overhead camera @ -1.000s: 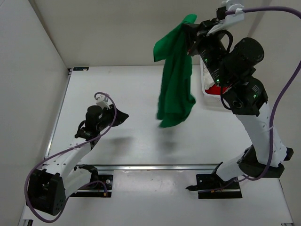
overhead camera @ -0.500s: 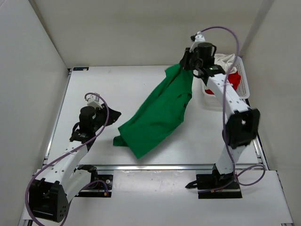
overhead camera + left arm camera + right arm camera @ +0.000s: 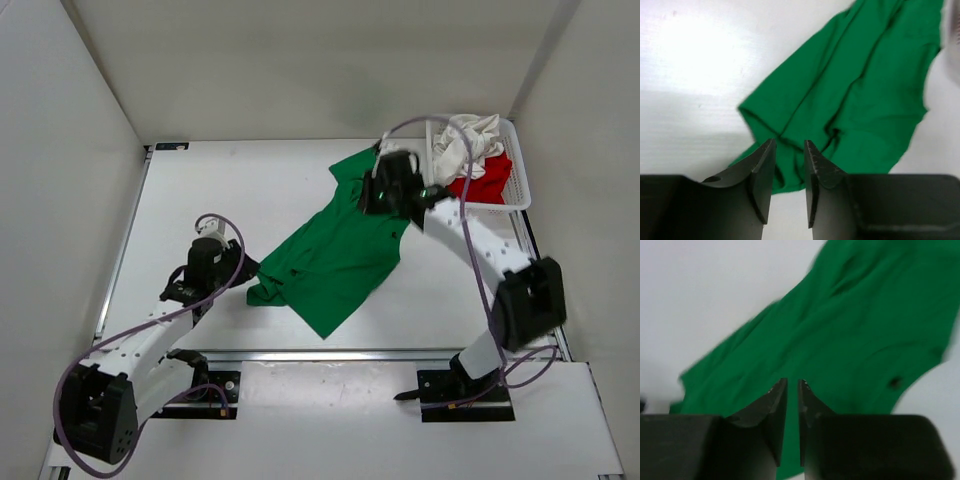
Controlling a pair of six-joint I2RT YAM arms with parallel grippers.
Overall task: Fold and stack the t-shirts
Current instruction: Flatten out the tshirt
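Green t-shirt [image 3: 335, 255] now down, hem beside left gripper [image 3: 790, 142]

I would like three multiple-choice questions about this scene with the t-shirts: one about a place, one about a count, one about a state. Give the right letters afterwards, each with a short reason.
1. Where are the white t-shirt and the red t-shirt?
A) in the white mesh basket
B) on the floor
C) hung on the wall

2. How many t-shirts lie on the table, outside the basket?
A) none
B) one
C) three

3. In what state is the green t-shirt?
A) folded into a neat square
B) hanging in the air
C) lying loose and wrinkled, not folded

Answers:
1 A, both are heaped in the basket at the far right corner.
2 B, only the green one lies on the table.
3 C, it lies slantwise on the table, full of creases.
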